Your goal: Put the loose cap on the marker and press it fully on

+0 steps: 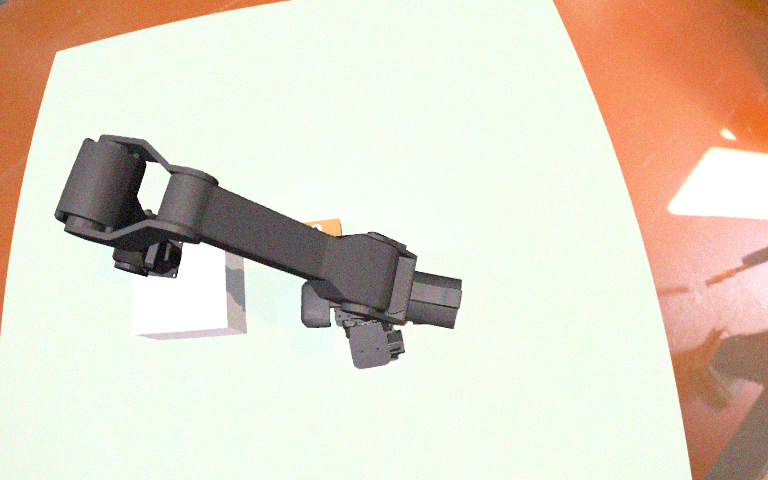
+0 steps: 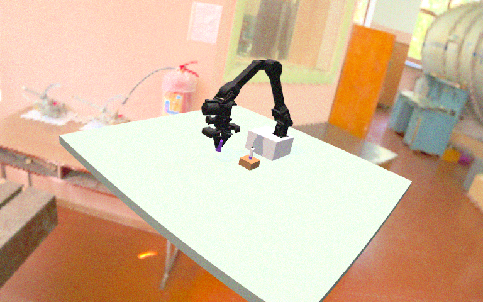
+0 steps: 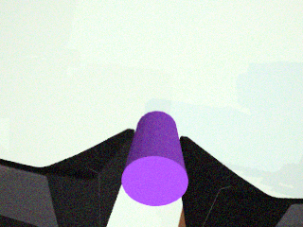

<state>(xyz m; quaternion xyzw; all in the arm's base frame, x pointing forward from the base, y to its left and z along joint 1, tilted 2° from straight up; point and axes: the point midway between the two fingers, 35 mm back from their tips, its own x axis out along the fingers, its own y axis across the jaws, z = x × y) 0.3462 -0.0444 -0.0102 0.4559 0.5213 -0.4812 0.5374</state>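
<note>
My gripper [image 2: 220, 143] [image 3: 156, 139] is shut on the purple cap [image 2: 219, 146] [image 3: 155, 181], one finger on each side. The cap leans slightly in the exterior view and appears to be just above the table. The marker [image 2: 251, 152], white with a purple band low down and a dark tip, stands upright in the brown holder block [image 2: 248, 162] [image 1: 334, 225], to the right of the gripper in the exterior view. A sliver of the block shows at the wrist view's bottom edge. In the top view the arm hides the fingertips, the cap and most of the block.
The white box [image 1: 181, 300] [image 2: 281, 146] under the arm's base stands close behind the holder block in the exterior view. The arm [image 1: 266, 232] [image 2: 245, 76] reaches from it over the pale table [image 1: 453, 113] [image 2: 266, 213].
</note>
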